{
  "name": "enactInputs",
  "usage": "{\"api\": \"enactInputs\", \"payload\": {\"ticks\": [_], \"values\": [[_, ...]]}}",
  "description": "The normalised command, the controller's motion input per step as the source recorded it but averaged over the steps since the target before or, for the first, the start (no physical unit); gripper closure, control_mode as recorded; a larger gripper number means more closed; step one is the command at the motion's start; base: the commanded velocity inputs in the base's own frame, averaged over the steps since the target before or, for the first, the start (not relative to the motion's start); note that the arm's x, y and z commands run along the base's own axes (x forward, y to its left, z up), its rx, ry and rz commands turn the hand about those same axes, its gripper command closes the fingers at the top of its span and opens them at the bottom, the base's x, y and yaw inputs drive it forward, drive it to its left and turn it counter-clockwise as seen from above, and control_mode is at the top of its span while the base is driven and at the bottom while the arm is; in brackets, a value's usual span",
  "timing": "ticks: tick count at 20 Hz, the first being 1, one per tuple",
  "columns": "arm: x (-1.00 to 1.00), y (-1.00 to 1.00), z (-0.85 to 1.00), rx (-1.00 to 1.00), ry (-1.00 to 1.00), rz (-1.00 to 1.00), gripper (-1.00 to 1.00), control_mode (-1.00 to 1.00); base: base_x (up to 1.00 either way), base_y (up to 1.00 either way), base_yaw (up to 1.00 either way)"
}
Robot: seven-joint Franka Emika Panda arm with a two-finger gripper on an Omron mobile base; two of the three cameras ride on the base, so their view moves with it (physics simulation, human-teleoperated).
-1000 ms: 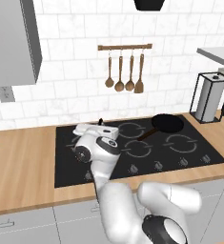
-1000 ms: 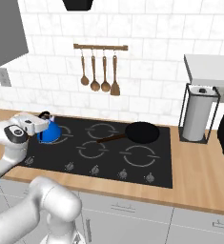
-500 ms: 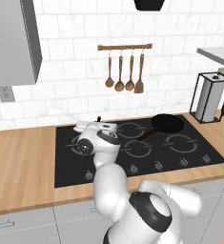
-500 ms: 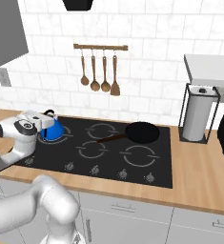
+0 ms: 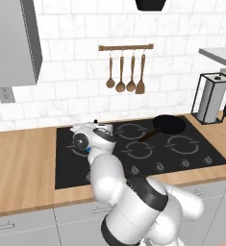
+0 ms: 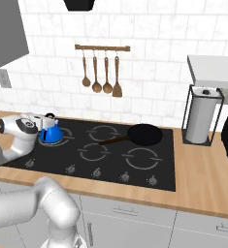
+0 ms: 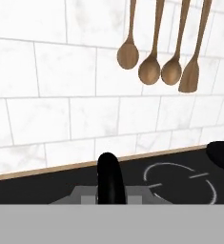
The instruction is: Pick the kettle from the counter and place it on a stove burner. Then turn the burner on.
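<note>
The blue kettle [image 6: 51,135] is at the back-left of the black glass cooktop [image 6: 160,175]; whether its base touches the glass I cannot tell. My gripper [image 6: 46,117] is shut on its black arched handle [image 7: 108,172], which rises between the fingertips in the hand view. In the left base view my own arm covers most of the kettle, and the gripper [image 5: 98,126] sits above it. The widest stove burner ring [image 6: 142,159] lies toward the front right, apart from the kettle. The wooden counter [image 5: 18,163] borders the cooktop on both sides.
A black frying pan [image 6: 143,134] sits on the back-right burner, its handle pointing left toward the middle. Control knobs [image 6: 96,172] line the cooktop's front edge. Wooden utensils [image 6: 105,77] hang on the tiled wall. A paper-towel holder [image 6: 201,116] stands on the right counter.
The hand has drifted a little to the right with the kettle still in its grip. The elbow has swung round in front of the cooktop.
</note>
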Motion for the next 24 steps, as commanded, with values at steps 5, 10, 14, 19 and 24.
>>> {"api": "enactInputs", "payload": {"ticks": [5, 10, 14, 19, 24], "values": [[0.19, 0.18, -0.26, 0.0, 0.0, 0.0, 1.0, -1.0, 0.0, 0.0, 0.0], [0.27, 0.15, -0.2, 0.0, 0.0, 0.0, 1.0, -1.0, 0.0, 0.0, 0.0], [0.39, 0.1, -0.18, 0.0, 0.0, 0.0, 1.0, -1.0, 0.0, 0.0, 0.0], [0.36, 0.0, -0.22, 0.0, 0.0, 0.0, 1.0, -1.0, 0.0, 0.0, 0.0], [0.19, 0.04, -0.28, 0.0, 0.0, 0.0, 1.0, -1.0, 0.0, 0.0, 0.0]]}}
